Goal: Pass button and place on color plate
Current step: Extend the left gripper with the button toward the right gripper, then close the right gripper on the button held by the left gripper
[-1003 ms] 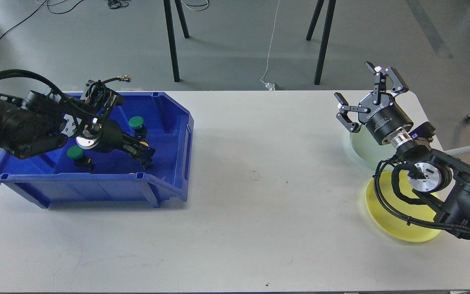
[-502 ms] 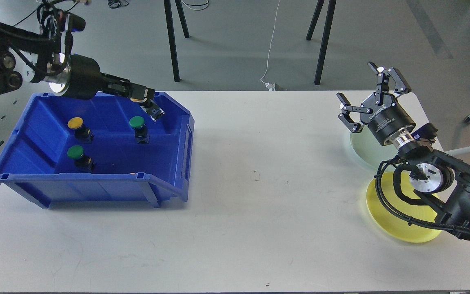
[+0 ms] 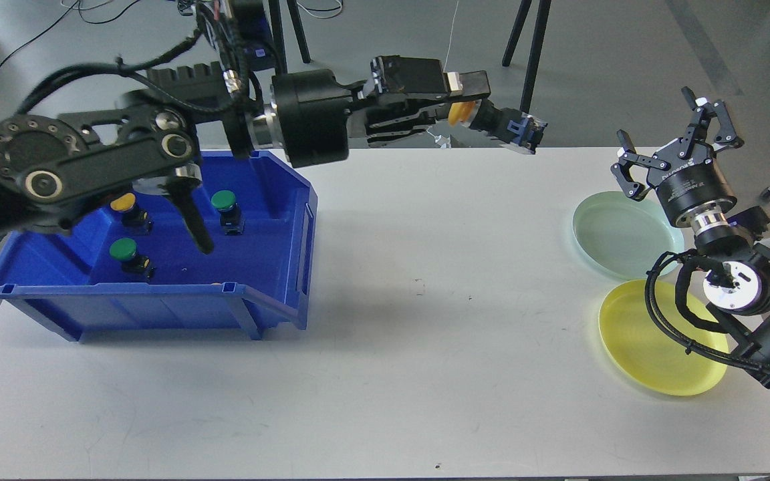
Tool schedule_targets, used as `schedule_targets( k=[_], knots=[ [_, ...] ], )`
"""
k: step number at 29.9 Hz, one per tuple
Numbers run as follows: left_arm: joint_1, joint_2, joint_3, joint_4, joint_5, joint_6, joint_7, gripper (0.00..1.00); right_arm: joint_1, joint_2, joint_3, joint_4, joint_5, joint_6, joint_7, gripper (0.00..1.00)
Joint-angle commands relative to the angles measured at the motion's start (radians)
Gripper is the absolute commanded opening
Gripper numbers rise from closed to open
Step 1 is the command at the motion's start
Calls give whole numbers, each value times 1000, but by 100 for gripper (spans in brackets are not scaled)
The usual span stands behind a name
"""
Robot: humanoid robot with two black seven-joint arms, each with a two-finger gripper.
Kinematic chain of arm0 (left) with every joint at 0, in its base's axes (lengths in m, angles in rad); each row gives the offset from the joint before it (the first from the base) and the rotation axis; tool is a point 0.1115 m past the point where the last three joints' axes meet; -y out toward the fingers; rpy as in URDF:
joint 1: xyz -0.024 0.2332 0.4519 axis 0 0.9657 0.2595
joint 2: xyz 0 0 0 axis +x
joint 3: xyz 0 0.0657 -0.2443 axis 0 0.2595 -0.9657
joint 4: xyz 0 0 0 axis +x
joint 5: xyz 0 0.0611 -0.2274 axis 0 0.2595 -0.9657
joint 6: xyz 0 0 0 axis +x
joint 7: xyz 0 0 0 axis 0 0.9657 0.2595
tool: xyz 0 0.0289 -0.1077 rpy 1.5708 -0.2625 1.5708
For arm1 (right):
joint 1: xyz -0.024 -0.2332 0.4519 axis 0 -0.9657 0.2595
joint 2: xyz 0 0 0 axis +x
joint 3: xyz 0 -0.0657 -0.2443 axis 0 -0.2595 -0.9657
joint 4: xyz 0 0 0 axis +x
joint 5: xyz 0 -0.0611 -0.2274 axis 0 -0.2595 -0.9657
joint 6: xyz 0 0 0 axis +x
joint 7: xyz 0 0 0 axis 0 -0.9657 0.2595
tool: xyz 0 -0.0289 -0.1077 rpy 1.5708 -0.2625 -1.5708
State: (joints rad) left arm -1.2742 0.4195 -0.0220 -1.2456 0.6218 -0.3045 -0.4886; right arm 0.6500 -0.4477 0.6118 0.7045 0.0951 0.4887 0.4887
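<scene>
One yellow button sits pinched between the jaws of the left gripper, high above the table's far edge. The right gripper, fingers spread, hovers empty just beyond the green plate and yellow plate.

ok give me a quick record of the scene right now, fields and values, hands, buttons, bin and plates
left hand: raised above the table's far edge, shut on yellow button
right hand: open, empty, above the green plate
blue bin: holds two green buttons and one yellow
yellow plate: empty, partly behind the right arm
</scene>
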Motion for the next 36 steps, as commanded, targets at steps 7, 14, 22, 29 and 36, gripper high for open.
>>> schedule_targets(
  k=[7, 14, 22, 29, 36],
  knots=[
    [185, -229, -101, 209, 137, 16, 0, 3, -211, -388, -81, 645, -124, 0, 0, 99],
    [187, -232, -107, 209, 137, 15, 0, 3, -216, -477, -95, 857, -124, 0, 0, 98],
    [188, -234, -107, 207, 137, 15, 0, 3, -217, -451, -95, 882, -118, 0, 0, 97],
    [188, -234, -107, 206, 137, 18, 0, 3, -204, -379, -95, 888, -118, 0, 0, 97],
    [190, -234, -107, 206, 137, 21, 0, 4, -207, -362, -95, 920, -123, 0, 0, 89]
  ],
)
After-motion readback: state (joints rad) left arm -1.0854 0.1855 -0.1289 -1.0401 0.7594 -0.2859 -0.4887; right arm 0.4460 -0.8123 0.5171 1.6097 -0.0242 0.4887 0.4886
